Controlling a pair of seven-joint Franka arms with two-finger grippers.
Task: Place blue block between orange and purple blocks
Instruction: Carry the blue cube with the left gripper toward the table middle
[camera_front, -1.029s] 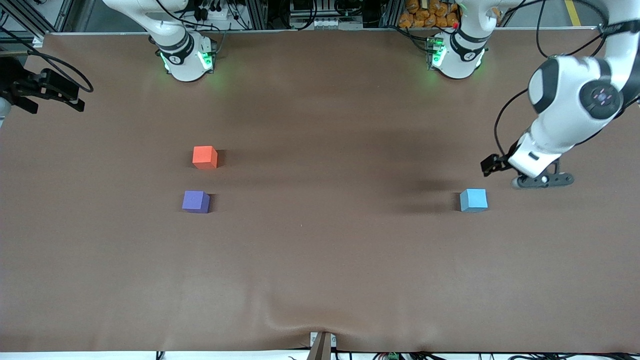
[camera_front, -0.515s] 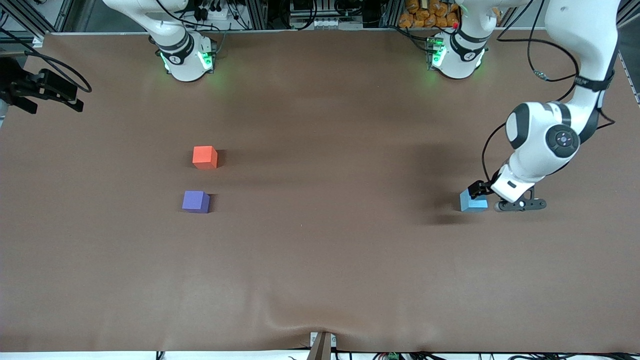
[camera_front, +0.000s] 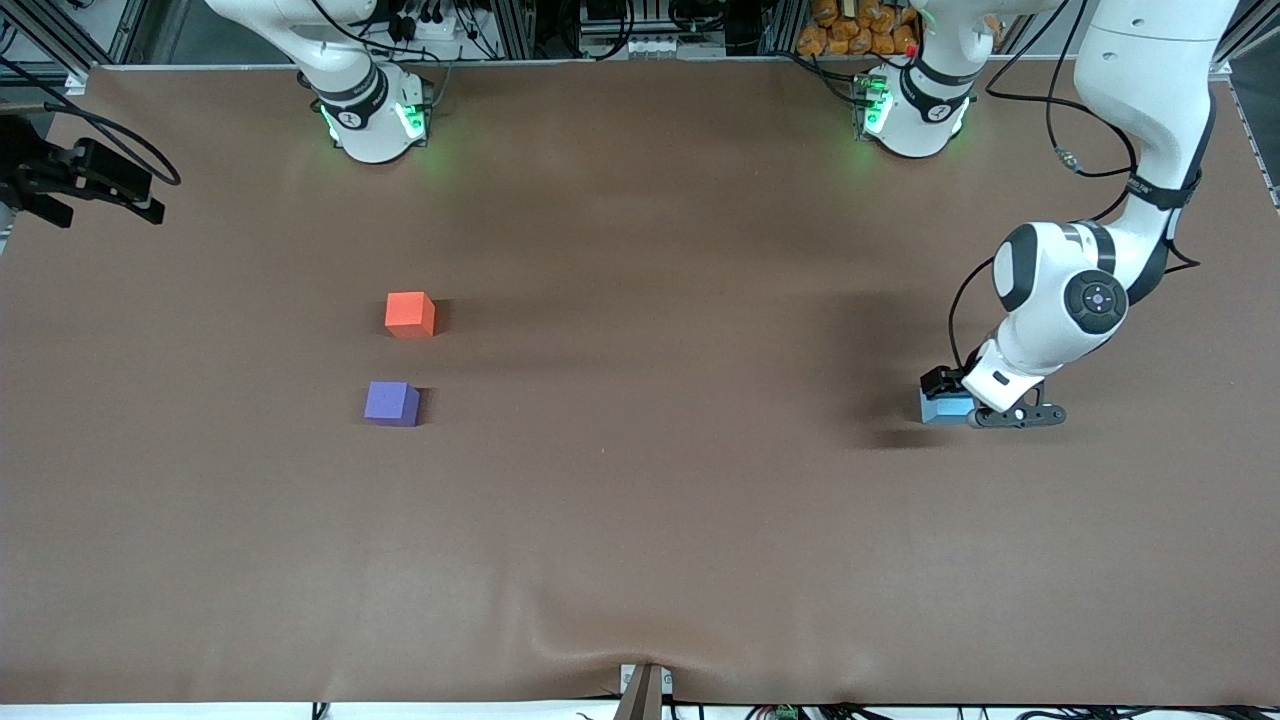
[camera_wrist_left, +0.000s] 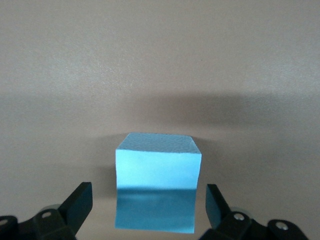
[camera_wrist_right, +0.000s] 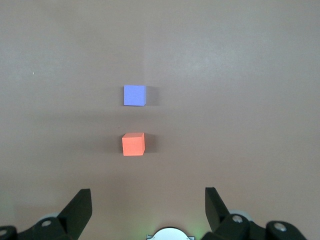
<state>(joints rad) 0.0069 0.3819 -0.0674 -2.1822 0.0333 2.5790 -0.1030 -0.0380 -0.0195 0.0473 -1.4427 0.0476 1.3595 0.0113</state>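
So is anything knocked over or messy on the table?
Nothing stands out. The blue block, orange block and purple block all sit flat on the table. The left end effector is open around the blue block.

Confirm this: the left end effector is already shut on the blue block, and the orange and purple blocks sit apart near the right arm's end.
Not shut. In the left wrist view the left end effector stands open around the blue block, a gap showing at each finger. The orange block and purple block do sit apart near the right arm's end.
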